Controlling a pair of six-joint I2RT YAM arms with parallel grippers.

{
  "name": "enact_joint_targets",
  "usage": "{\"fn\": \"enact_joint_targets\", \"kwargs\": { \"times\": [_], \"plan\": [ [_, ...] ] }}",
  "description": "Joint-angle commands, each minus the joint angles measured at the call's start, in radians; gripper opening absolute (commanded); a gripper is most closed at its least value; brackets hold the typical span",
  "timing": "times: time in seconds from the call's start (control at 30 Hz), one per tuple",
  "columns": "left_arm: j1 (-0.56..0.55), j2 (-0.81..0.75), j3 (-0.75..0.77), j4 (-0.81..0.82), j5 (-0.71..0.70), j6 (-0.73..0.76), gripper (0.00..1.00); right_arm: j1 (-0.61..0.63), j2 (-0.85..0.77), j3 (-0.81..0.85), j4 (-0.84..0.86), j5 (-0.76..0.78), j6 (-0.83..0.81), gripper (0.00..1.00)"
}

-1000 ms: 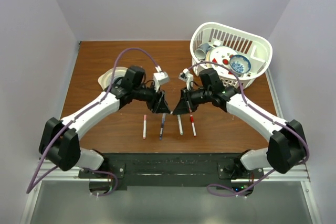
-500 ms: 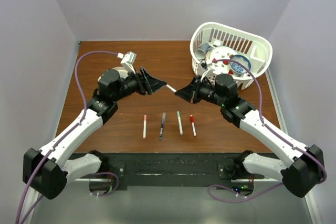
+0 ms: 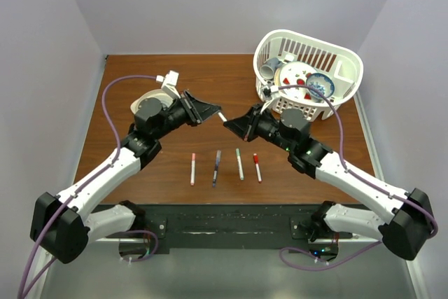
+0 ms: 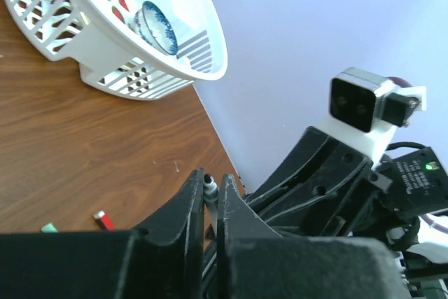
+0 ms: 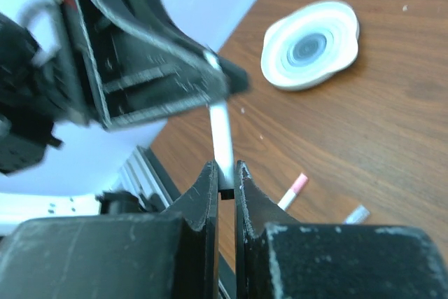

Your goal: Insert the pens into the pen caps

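A white pen (image 3: 223, 117) hangs in the air between both grippers, above the table's middle. My left gripper (image 3: 218, 113) is shut on one end of it; in the left wrist view the thin pen end (image 4: 208, 188) sits pinched between the jaws of the left gripper (image 4: 210, 181). My right gripper (image 3: 230, 124) is shut on the other end, where the white barrel (image 5: 221, 138) meets a small dark piece between the jaws of the right gripper (image 5: 225, 171). On the table lie a pink-capped pen (image 3: 192, 169), a dark blue pen (image 3: 216, 167), a green-capped pen (image 3: 239, 164) and a red-capped pen (image 3: 257, 167).
A white basket (image 3: 350, 57) with dishes and a blue bowl (image 3: 320, 85) stands at the back right. A white round dish (image 3: 143, 99) lies at the left, partly under the left arm. Walls close in the table on three sides.
Both grippers have risen from the pen row, carrying the white pen. The left jaws, wider half a second ago, have closed on its end, and the right gripper has shifted left.
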Motion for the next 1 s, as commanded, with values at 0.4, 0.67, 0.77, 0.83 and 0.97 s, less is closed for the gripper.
{"fn": "enact_joint_targets", "kwargs": {
  "times": [0.4,0.67,0.77,0.83,0.97],
  "plan": [
    [-0.003,0.018,0.016,0.085,0.315,0.142,0.0,0.004,0.015,0.191,-0.305,-0.19,-0.16,0.3],
    [-0.003,0.0,0.088,-0.047,0.325,0.225,0.0,0.006,0.031,0.178,-0.299,-0.264,-0.168,0.22],
    [-0.003,0.014,0.104,-0.049,0.338,0.22,0.0,0.004,0.041,0.168,-0.277,-0.305,-0.162,0.25],
    [-0.003,0.021,0.102,-0.043,0.343,0.216,0.0,0.004,0.046,0.162,-0.268,-0.316,-0.154,0.29],
    [-0.003,0.026,0.108,-0.04,0.344,0.213,0.0,0.004,0.049,0.159,-0.268,-0.314,-0.153,0.09]
  ]
}}
